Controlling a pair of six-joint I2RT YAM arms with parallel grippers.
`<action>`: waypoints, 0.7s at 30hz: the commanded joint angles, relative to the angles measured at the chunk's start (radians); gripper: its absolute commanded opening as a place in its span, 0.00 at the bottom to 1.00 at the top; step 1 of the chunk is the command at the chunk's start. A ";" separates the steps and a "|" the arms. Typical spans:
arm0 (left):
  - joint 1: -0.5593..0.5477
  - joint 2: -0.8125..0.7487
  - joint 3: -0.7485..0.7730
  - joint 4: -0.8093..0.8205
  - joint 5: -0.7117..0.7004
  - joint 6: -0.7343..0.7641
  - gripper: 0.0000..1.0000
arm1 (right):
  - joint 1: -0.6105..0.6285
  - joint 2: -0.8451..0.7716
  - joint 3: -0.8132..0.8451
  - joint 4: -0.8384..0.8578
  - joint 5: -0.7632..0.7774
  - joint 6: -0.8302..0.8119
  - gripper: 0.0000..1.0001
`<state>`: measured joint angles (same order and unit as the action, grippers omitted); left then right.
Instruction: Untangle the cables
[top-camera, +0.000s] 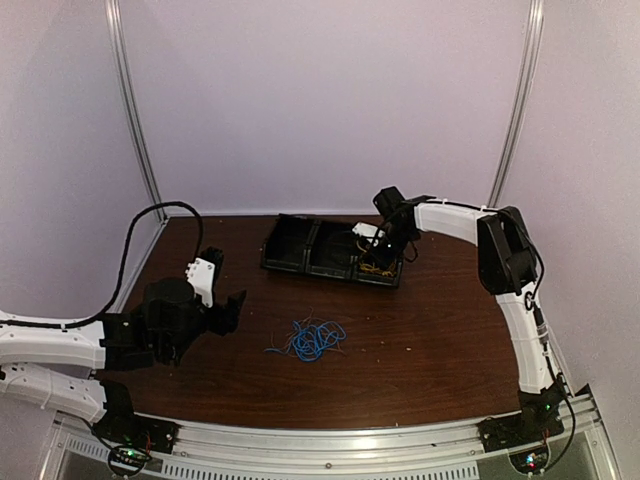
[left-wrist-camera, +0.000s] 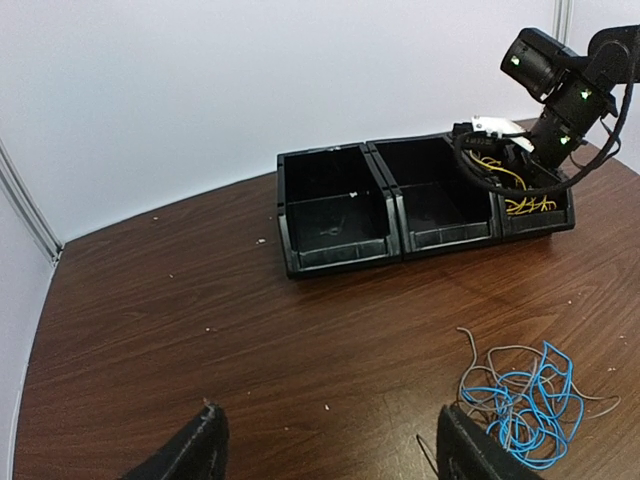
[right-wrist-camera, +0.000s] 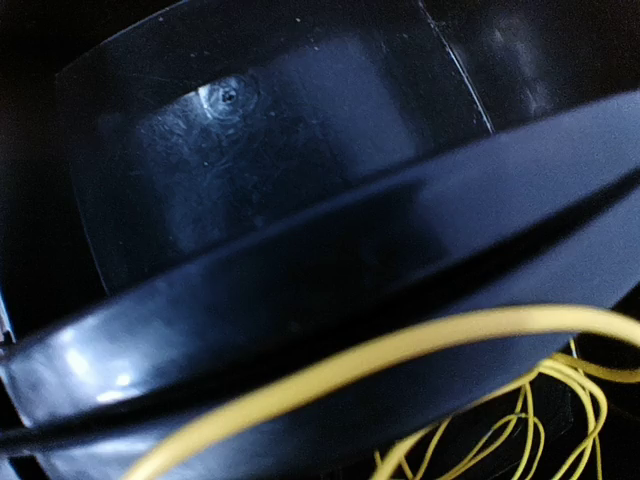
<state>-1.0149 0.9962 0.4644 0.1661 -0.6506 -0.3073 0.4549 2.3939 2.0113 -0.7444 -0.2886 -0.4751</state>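
Bins beyond blue cables | left gripper apart | right gripper together over yellow cables

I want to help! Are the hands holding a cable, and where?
Left hand: open, empty. Right hand, shut in the bin, seems to pinch a strand of yellow cable.

Blue cables, yellow cables, black bins.

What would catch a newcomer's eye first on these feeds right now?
The loose tangle of blue and grey cables lying mid-table, apart from everything else. Next, the right gripper dipped into the rightmost of three black bins at the far side, where yellow cables lie. The left gripper hangs open at the left, holding nothing.
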 joint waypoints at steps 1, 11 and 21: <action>0.005 -0.012 -0.005 0.063 0.001 -0.012 0.73 | 0.003 -0.054 0.030 -0.064 0.081 -0.002 0.07; 0.004 0.008 -0.003 0.081 0.004 -0.004 0.73 | 0.025 -0.151 0.045 -0.175 0.140 -0.008 0.36; 0.004 0.011 0.002 0.080 0.005 0.003 0.73 | 0.030 -0.238 0.031 -0.227 0.128 -0.010 0.39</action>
<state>-1.0149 1.0035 0.4644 0.1921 -0.6506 -0.3069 0.4774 2.2189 2.0369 -0.9344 -0.1577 -0.4866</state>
